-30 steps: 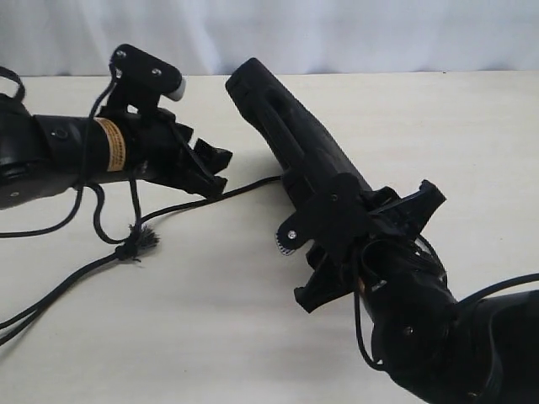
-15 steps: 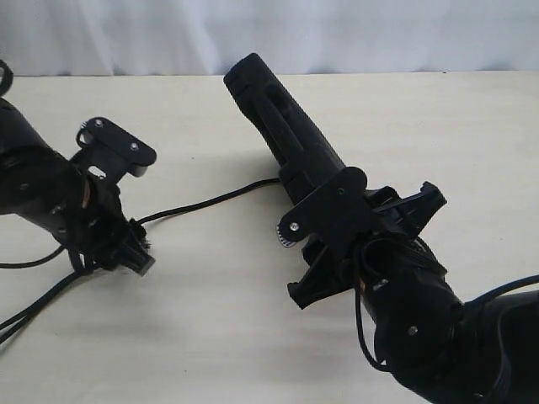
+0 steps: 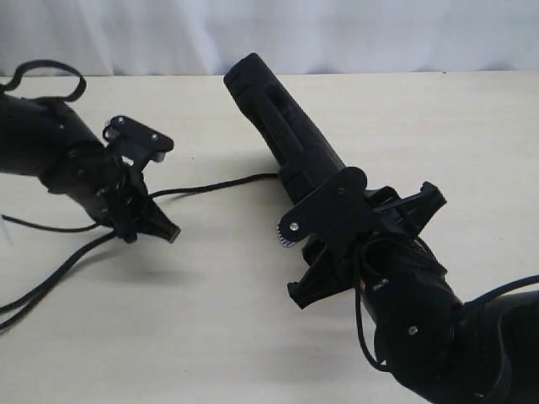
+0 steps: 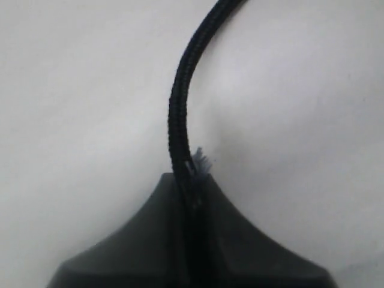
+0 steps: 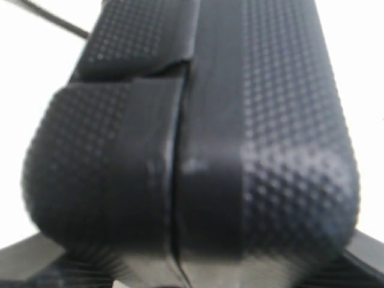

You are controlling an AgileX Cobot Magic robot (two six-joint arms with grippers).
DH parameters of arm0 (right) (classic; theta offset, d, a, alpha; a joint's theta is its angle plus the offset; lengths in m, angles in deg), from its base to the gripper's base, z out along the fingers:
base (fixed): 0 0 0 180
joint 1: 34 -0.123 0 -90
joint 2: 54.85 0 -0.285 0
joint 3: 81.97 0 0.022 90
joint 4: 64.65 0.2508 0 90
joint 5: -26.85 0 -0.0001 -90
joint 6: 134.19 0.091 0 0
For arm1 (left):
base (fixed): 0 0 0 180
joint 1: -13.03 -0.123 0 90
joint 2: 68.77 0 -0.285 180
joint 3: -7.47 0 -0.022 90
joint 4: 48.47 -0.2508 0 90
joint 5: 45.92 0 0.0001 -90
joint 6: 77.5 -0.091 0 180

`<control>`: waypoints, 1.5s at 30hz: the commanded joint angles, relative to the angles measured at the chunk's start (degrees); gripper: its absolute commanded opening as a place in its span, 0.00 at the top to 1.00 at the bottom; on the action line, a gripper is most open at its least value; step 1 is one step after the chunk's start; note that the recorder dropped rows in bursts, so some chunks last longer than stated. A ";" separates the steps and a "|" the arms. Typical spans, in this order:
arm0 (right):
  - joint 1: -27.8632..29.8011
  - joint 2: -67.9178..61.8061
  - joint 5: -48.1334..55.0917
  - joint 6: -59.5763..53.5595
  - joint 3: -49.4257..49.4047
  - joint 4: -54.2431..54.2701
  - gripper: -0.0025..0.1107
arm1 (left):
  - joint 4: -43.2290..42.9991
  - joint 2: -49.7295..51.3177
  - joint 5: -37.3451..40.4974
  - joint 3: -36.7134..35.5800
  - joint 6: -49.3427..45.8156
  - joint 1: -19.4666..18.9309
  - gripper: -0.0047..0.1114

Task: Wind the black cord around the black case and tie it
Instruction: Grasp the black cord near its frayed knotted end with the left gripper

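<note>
Left hand (image 4: 191, 187) is pinched tight on the black cord (image 4: 177, 108), a frayed tuft poking out right at its fingertips. From there the cord trails across the worktop (image 3: 210, 320) towards the black case (image 3: 278, 118). Right hand (image 3: 324, 202) grips the case's near end, the case stretching straight out ahead of it.

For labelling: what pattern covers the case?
The case is black with small dots; right wrist view.
</note>
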 commanded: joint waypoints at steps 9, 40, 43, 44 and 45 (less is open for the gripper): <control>-0.09 0.29 -1.08 8.29 0.11 -0.42 0.94 | -7.46 0.16 -3.42 6.61 -30.84 0.01 0.96; -0.09 0.29 -0.86 7.78 0.11 -0.42 0.94 | -11.20 -6.00 20.92 10.51 21.75 -0.09 0.50; -0.09 0.29 -1.13 7.77 0.11 -0.42 0.94 | -4.90 -5.38 19.80 10.51 28.01 -1.18 0.50; -0.09 0.29 -1.22 7.77 0.11 -0.42 0.94 | -1.52 -4.99 19.22 10.51 29.31 -2.01 0.50; -0.09 0.29 -1.22 7.77 0.11 -0.42 0.94 | 3.09 -4.43 18.62 10.51 29.32 -2.92 0.50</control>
